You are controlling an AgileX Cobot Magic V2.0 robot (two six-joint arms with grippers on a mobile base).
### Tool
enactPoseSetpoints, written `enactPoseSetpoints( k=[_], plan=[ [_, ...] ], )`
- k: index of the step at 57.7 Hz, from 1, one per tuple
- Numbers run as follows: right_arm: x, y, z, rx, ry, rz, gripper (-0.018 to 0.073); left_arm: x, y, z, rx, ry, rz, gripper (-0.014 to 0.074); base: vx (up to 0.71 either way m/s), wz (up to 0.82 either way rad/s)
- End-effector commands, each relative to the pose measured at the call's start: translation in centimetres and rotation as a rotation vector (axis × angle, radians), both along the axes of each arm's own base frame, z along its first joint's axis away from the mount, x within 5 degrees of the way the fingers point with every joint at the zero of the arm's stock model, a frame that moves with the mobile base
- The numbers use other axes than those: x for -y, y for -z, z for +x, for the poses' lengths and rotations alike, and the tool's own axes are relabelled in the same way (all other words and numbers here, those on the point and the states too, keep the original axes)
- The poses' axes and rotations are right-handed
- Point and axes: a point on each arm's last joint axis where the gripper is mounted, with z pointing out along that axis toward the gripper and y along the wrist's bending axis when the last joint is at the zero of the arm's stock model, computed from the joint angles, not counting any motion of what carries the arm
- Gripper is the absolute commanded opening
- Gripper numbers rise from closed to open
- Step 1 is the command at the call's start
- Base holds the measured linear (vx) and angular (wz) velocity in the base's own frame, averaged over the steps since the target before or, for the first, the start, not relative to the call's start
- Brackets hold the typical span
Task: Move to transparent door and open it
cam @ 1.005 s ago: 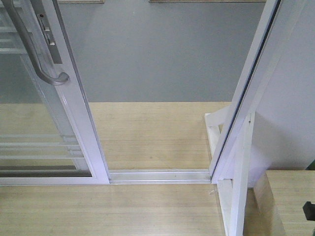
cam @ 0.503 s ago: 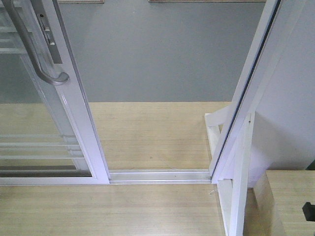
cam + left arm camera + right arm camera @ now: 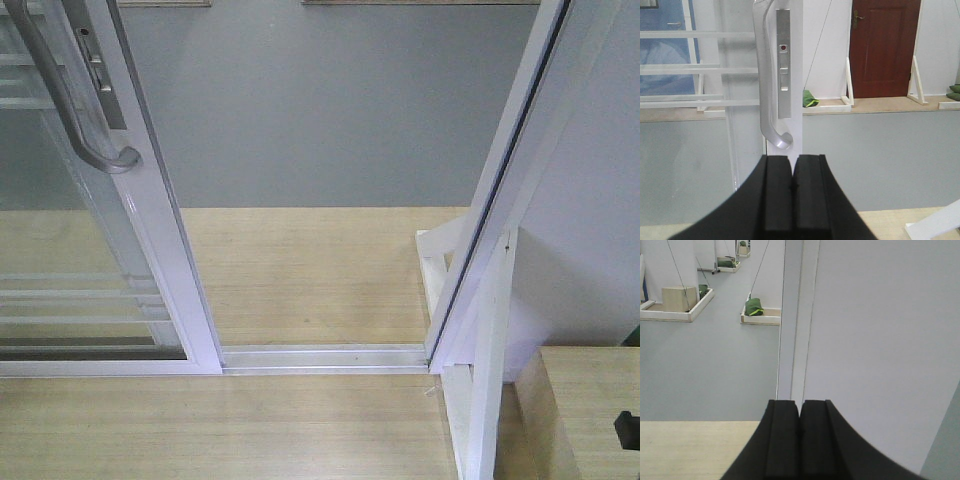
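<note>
- Glass sliding door with the white-silver frame [image 3: 150,215] sits at the left of the front view, already slid aside, so there's a wide gap over the floor track [image 3: 325,357] to the white jamb [image 3: 500,190] on the right.
- Its curved silver pull handle [image 3: 766,85] runs vertically up the stile, lower end hooking back into the frame.
- Left gripper [image 3: 792,197] is directly below that lower end, pointing at it, not touching as far as I can tell. Black pads pressed together, nothing held.
- Right gripper [image 3: 800,440] is closed and empty too, facing the jamb and plain white wall panel [image 3: 880,340].
- Left arm is clearly the nearer one; any further pull would go sideways along the track.
</note>
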Motion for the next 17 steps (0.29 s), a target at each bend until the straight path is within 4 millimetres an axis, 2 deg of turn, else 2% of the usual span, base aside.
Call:
enactPoseSetpoints(
  k=[1,17],
  plan=[
    [0.03,-0.30,0.02,0.075,0.005,-0.004,-0.0008,0.03,0.32,0.01,0.058,0.005,-0.007,-0.0006,0.00,0.00],
    [0.03,-0.30,0.02,0.075,0.005,-0.004,-0.0008,0.03,0.32,0.01,0.058,0.005,-0.007,-0.0006,0.00,0.00]
  ],
)
